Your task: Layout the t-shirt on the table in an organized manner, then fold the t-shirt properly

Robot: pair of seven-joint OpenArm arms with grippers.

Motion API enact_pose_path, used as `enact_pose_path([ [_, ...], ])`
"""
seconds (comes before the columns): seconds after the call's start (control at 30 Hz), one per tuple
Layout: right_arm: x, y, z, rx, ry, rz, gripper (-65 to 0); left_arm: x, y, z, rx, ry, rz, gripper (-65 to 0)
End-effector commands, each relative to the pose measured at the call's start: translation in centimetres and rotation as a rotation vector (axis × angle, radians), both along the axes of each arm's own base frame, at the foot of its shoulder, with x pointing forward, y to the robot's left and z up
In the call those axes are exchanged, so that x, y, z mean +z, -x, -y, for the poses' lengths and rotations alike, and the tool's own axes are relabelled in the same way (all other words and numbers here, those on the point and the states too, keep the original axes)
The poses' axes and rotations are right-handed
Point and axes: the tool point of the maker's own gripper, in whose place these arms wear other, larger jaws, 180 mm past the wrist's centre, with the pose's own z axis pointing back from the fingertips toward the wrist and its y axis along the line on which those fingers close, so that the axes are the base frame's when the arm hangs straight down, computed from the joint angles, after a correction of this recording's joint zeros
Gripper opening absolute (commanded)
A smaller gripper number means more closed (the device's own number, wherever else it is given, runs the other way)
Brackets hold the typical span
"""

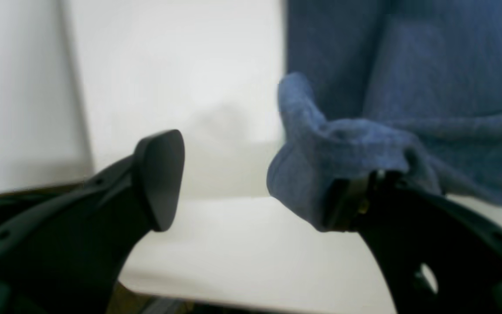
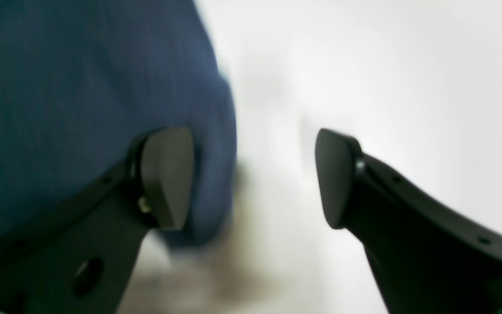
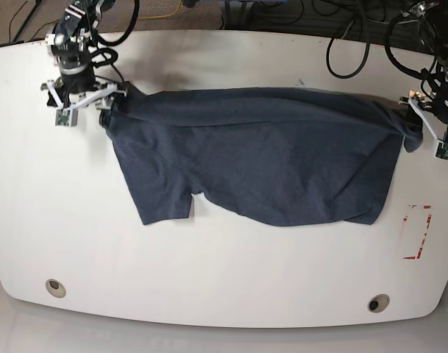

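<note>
Two grippers sit at opposite ends of one t-shirt [image 3: 260, 154], spread wide across the far half of the table [image 3: 209, 279]. Left side of the base view: right gripper [image 2: 253, 176] at the shirt's corner, jaws well apart, one pad over the cloth edge, the other over bare white, nothing pinched. Middle: dark blue cloth lies mostly flat, a few wrinkles, one sleeve poking toward the near side. Right side: left gripper [image 1: 255, 179] with jaws part open, a bunched fold of cloth draped over one finger [image 1: 364, 196], not clamped. Shirt looks light, soft, limp; it will sag and crease, so pinch at hems or corners, both ends together. No containers in view, nothing to fill or empty. Red tape mark [image 3: 417, 233] sits near the table's right edge.
</note>
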Motion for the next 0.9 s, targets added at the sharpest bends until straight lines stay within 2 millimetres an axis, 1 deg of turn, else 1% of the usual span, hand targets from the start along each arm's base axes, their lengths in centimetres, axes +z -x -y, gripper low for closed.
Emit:
enact_pose_path([
  [0.0, 1.2, -1.6, 0.0, 0.006, 0.0, 0.059, -23.5, 2.7, -1.4, -1.0, 0.002, -0.041, 0.075, -21.7],
  [0.07, 1.0, -2.5, 0.0, 0.001, -0.017, 0.066, -23.5, 3.5, -2.0, -1.4, 0.003, -0.054, 0.096, -21.7],
  [0.13, 0.3, -3.1, -0.1, -0.002, -0.039, 0.053, -23.5, 4.1, -2.3, -1.6, 0.005, -0.063, 0.11, -21.7],
  [0.2, -0.6, -3.8, 0.3, -0.005, -0.053, 0.021, -23.5, 4.7, -2.4, -2.0, 0.012, -0.071, 0.125, -21.7],
  [0.27, -1.3, -4.1, 0.6, -0.005, -0.063, -0.008, -23.8, 4.9, -2.3, -2.4, 0.026, -0.073, 0.131, -21.7],
  [0.37, -2.2, -3.8, 0.5, -0.006, -0.077, -0.051, -23.9, 5.1, -2.1, -2.9, 0.042, -0.077, 0.137, -21.7],
  [0.47, -2.0, -3.7, 0.4, -0.002, -0.073, -0.061, -23.9, 5.3, -1.6, -3.5, 0.062, -0.081, 0.139, -21.7],
  [0.53, -1.8, -3.6, -0.1, 0.0, -0.078, -0.065, -23.9, 5.0, -1.2, -3.6, 0.069, -0.081, 0.129, -21.7],
  [0.6, -1.4, -3.5, -0.6, 0.0, -0.082, -0.067, -23.9, 4.3, -0.6, -3.7, 0.07, -0.081, 0.103, -21.7],
  [0.67, -1.1, -2.9, -1.0, 0.007, -0.077, -0.082, -23.9, 3.7, 0.1, -3.6, 0.07, -0.078, 0.08, -21.7],
  [0.73, -0.4, -2.7, -1.2, 0.026, -0.059, -0.079, -23.9, 3.2, 0.5, -3.6, 0.07, -0.077, 0.063, -21.7],
  [0.87, -0.1, -2.4, -2.8, 0.064, -0.071, -0.087, -23.9, 2.2, 1.5, -3.4, 0.061, -0.073, 0.025, -21.4],
])
